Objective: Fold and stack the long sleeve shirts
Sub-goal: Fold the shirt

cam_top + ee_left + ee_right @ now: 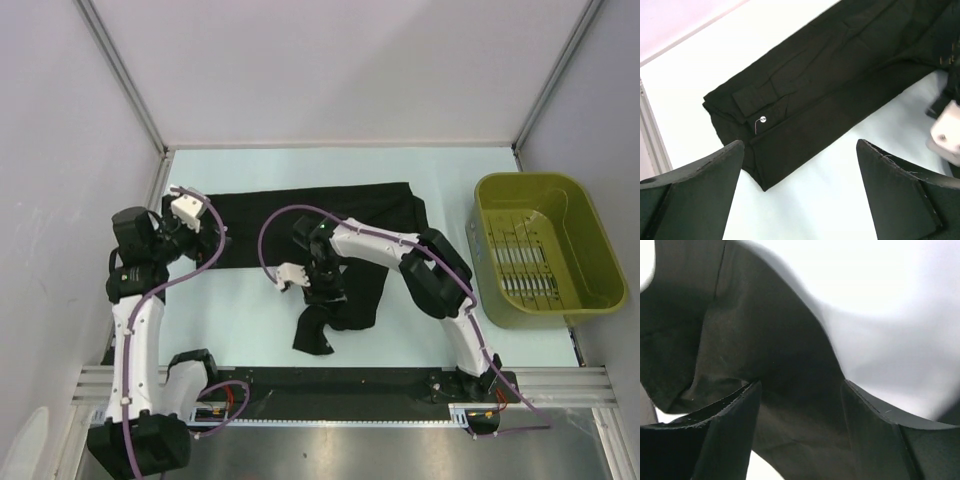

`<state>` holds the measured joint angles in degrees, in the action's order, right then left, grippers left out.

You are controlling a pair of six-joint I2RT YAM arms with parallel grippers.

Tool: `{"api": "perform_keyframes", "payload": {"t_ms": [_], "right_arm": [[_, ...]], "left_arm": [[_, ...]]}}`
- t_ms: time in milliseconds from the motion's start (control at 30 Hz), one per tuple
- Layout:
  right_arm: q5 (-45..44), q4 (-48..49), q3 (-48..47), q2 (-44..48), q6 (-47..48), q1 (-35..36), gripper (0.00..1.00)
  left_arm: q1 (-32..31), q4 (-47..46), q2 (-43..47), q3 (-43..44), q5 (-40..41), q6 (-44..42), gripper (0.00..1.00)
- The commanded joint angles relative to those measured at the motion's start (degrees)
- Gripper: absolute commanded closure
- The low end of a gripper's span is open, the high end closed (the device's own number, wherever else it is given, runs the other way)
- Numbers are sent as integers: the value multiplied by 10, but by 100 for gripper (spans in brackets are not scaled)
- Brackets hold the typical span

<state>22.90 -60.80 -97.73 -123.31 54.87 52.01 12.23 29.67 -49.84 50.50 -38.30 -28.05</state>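
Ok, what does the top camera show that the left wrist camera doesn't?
Only the top view: the olive basket at the right, and a bunched sleeve trailing toward the near edge. Only the left wrist: a small pale round spot by the folded end, and the left fingers spread wide, holding nothing. Both: the black shirt lying on the pale table.

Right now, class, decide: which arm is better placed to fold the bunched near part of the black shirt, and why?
Likely right: the right end effector sits directly over that bunched part, with fabric between its parted fingers. The left end effector hangs open at the left end of the shirt.
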Motion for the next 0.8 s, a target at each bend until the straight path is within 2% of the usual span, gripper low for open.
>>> {"api": "perform_keyframes", "payload": {"t_ms": [0,133,167,233,300,400,533,600,633,733,767], "right_arm": [[-12,4,61,37,37,16,42],[-17,24,97,53,20,10,60],[-19,37,107,72,15,6,76],[-28,73,133,88,-11,-7,100],[-26,98,141,114,-52,-33,100],[-24,175,164,171,-114,-69,100],[-40,306,262,254,-229,-151,100],[-21,280,278,269,-194,-154,100],[-17,236,279,267,-156,-143,98],[42,148,230,245,-121,-135,20],[52,138,195,239,-115,-119,0]], "left_arm": [[1,-19,20,-8,14,20,1],[1,2,-2,-8,-2,22,3],[1,3,-8,-8,-9,23,5],[1,10,-21,-5,-26,20,11],[-1,15,-34,-5,-55,13,14],[-22,13,-41,-17,-48,6,18],[-35,-5,-47,-33,-39,23,19],[-41,-8,-53,-35,-38,24,19],[-46,-8,-53,-38,-36,22,19],[-48,-12,-54,-41,-37,24,14],[-48,-10,-54,-40,-37,27,12]]}}
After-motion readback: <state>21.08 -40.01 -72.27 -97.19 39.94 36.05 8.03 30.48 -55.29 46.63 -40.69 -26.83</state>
